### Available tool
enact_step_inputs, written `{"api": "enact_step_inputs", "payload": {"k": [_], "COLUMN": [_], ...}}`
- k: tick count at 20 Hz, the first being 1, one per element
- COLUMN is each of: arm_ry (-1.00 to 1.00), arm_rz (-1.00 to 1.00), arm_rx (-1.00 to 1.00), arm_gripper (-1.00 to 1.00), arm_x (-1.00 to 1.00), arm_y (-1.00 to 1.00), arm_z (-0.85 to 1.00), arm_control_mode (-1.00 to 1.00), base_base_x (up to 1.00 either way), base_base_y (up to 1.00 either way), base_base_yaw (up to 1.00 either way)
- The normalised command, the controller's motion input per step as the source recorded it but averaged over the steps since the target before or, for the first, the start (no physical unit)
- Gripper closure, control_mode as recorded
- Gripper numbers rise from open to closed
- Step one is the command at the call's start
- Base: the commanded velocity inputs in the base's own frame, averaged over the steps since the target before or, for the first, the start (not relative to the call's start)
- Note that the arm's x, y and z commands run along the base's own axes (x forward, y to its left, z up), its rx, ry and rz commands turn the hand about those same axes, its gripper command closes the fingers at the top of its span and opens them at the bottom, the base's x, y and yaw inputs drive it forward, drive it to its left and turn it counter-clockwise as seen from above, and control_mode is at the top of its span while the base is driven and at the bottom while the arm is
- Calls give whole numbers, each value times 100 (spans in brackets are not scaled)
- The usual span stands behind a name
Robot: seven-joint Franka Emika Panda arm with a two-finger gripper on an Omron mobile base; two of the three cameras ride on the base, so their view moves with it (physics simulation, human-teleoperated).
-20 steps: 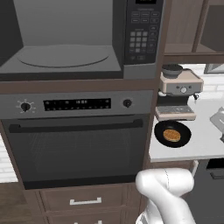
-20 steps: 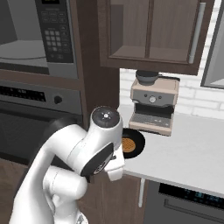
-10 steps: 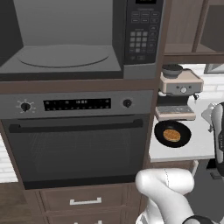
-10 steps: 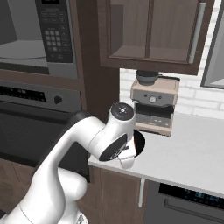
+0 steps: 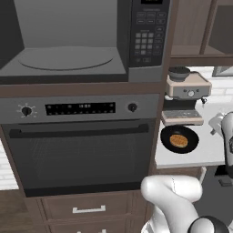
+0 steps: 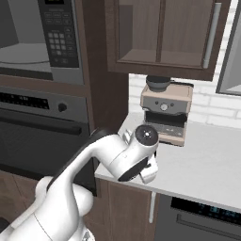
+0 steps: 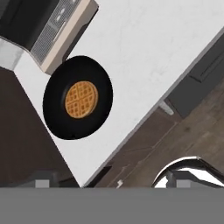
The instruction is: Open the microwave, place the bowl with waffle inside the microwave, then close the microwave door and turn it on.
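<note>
Now bowl with waffle (image 7: 78,97) on counter (image 7: 148,52), well apart from fingertips (image 7: 43,183).

microwave (image 5: 68,41) cavity open in front, coffee machine (image 5: 184,98) crowding bowl with waffle (image 5: 179,139) behind

Microwave (image 5: 68,41) open; bowl with waffle (image 5: 179,139) on counter (image 5: 200,154)

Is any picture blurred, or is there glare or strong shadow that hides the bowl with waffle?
Left base view: sharp, flat even light, no glare; the bowl with waffle is clear on the counter in front of the coffee machine. Right base view: sharp, but the arm covers the bowl. Hand view: sharp, soft light, no shadow on the waffle.
</note>
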Motion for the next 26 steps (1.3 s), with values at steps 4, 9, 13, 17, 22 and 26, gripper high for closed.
{"api": "enact_step_inputs", "payload": {"k": [4, 9, 13, 17, 22, 26], "arm_ry": [-3, 0, 2, 2, 1, 4], "arm_rz": [8, 4, 1, 0, 0, 0], "arm_rx": [-3, -5, -5, -3, 0, 0], "arm_gripper": [-100, -100, -100, -100, -100, -100], "arm_x": [36, 38, 27, 26, 29, 33], "arm_y": [0, 0, -6, -10, -10, -9], "arm_z": [-25, -29, -35, -29, -19, -16], "arm_control_mode": [-100, -100, -100, -100, -100, -100], "base_base_x": [0, 0, 0, 0, 0, 0], "base_base_y": [0, 0, 0, 0, 0, 0], "base_base_yaw": [0, 0, 0, 0, 0, 0]}}
